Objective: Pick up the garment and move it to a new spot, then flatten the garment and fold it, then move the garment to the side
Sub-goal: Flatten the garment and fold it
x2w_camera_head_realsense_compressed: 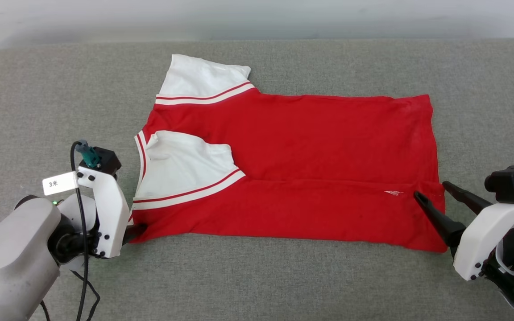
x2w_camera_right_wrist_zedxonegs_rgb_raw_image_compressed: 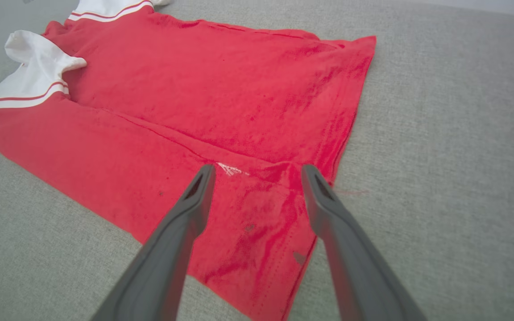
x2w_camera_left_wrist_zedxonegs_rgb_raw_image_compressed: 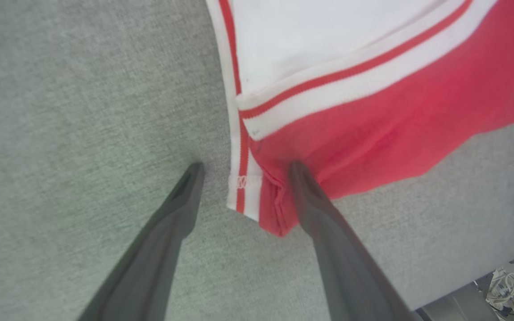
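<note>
Biggest thing on my feed rn is the grey fabric surface (x2w_camera_head_realsense_compressed: 283,276). It runs pretty much edge to edge in the head cam, w/ a pale wall (x2w_camera_head_realsense_compressed: 257,18) behind it.

The shirt (x2w_camera_head_realsense_compressed: 310,138) lies flat about mid-surface, neck end toward my left, hem toward my right. It's red w/ white sleeves and red/white stripe trim. The near long edge is folded up over the body, so there's a crease running left-right along the lower part. The near sleeve (x2w_camera_head_realsense_compressed: 181,165) sits on top of the red. The far sleeve (x2w_camera_head_realsense_compressed: 199,76) pokes out at the back left, flat on the grey.

My left forearm (x2w_camera_head_realsense_compressed: 11,258) comes in from the bottom left, and the left gripper (x2w_camera_left_wrist_zedxonegs_rgb_raw_image_compressed: 246,165) is down at the shirt's near-left corner. On its wrist cam the fingers are spread wide: one tip over bare grey just beside the striped neck trim, the other over the red, w/ the corner between them. It's not pinching anything afaict.

The right gripper (x2w_camera_head_realsense_compressed: 430,188) is at the near-right corner, also spread wide, nothing in it. One tip is over the red and the other is right by the hem edge. Can't tell if either touches the cloth.

Small stuff: a white label (x2w_camera_head_realsense_compressed: 60,183) and a black cable (x2w_camera_head_realsense_compressed: 76,178) on the left wrist. There's also a tiny white mark (x2w_camera_head_realsense_compressed: 393,192) on the red, just beside one right fingertip.
</note>
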Tool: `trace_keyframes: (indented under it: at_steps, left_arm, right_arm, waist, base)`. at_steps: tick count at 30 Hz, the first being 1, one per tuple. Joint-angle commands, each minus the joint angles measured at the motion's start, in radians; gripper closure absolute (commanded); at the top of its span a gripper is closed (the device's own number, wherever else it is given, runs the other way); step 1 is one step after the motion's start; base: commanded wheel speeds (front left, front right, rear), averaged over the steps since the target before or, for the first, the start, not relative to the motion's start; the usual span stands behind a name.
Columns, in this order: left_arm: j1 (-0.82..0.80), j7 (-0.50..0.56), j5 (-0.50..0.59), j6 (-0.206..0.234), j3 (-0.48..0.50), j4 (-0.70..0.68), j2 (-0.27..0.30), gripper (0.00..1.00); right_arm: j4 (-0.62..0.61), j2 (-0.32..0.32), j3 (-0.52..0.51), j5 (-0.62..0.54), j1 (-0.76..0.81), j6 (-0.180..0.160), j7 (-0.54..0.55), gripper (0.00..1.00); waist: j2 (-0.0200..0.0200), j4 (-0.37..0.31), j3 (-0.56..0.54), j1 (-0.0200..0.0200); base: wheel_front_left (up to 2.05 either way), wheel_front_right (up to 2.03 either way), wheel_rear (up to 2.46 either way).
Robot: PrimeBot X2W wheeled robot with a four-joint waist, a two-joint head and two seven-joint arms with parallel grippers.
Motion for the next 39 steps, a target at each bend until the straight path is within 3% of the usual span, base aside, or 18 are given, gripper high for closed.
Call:
trace_keyframes:
  at_steps: [1,5,6,7,8,18,26,33,39]
  left_arm:
    - [0.035,0.007,-0.005,-0.002,-0.020,0.021,-0.025,0.00]
    - [0.058,0.013,-0.017,-0.002,-0.050,0.063,-0.054,0.00]
    - [0.061,0.021,-0.021,-0.002,-0.058,0.070,-0.058,0.20]
    - [0.064,0.024,-0.026,-0.003,-0.065,0.074,-0.060,0.81]
    - [0.067,0.025,-0.034,-0.003,-0.069,0.077,-0.063,1.00]
    - [0.002,-0.075,-0.054,-0.005,-0.069,-0.012,0.002,1.00]
    - [-0.020,-0.132,-0.055,-0.005,-0.091,-0.110,0.043,1.00]
    - [-0.032,-0.148,-0.047,-0.005,-0.108,-0.137,0.038,1.00]
    - [-0.057,-0.166,-0.035,-0.005,-0.118,-0.147,0.026,1.00]
  right_arm:
    - [0.001,0.005,0.004,-0.003,-0.016,-0.001,-0.007,0.00]
    - [0.006,0.001,0.009,-0.001,-0.027,-0.001,-0.014,0.00]
    - [0.007,0.000,0.010,0.001,-0.030,-0.001,-0.014,0.00]
    - [0.007,-0.002,0.010,0.002,-0.036,-0.001,-0.011,0.00]
    - [0.005,-0.006,0.010,0.003,-0.042,-0.001,-0.009,0.00]
    - [-0.041,-0.092,-0.020,0.011,-0.085,-0.001,0.074,0.00]
    - [-0.056,-0.185,-0.014,0.087,-0.097,-0.001,0.353,0.00]
    - [-0.037,-0.175,0.003,0.117,-0.100,-0.001,0.505,0.00]
    - [0.030,-0.132,0.038,0.078,-0.096,-0.001,0.536,0.00]
  waist:
    - [-0.0001,-0.011,0.016,0.0001]
    - [-0.0001,-0.020,0.030,0.0001]
    - [-0.0001,-0.021,0.031,0.0001]
    - [-0.0001,-0.022,0.031,0.0001]
    - [-0.0001,-0.023,0.031,0.0001]
    - [-0.0001,-0.005,-0.018,0.0001]
    - [-0.0001,0.016,-0.043,0.0001]
    - [-0.0001,0.034,-0.027,0.0001]
    - [-0.0001,0.056,0.009,0.0001]
  base:
    - [0.00,0.00,0.00]
    - [0.00,0.00,0.00]
    - [0.00,0.00,0.00]
    - [0.00,0.00,0.00]
    - [0.00,0.00,0.00]
    - [0.00,0.00,0.00]
    - [0.00,0.00,0.00]
    - [0.00,0.00,0.00]
    - [0.00,0.00,0.00]
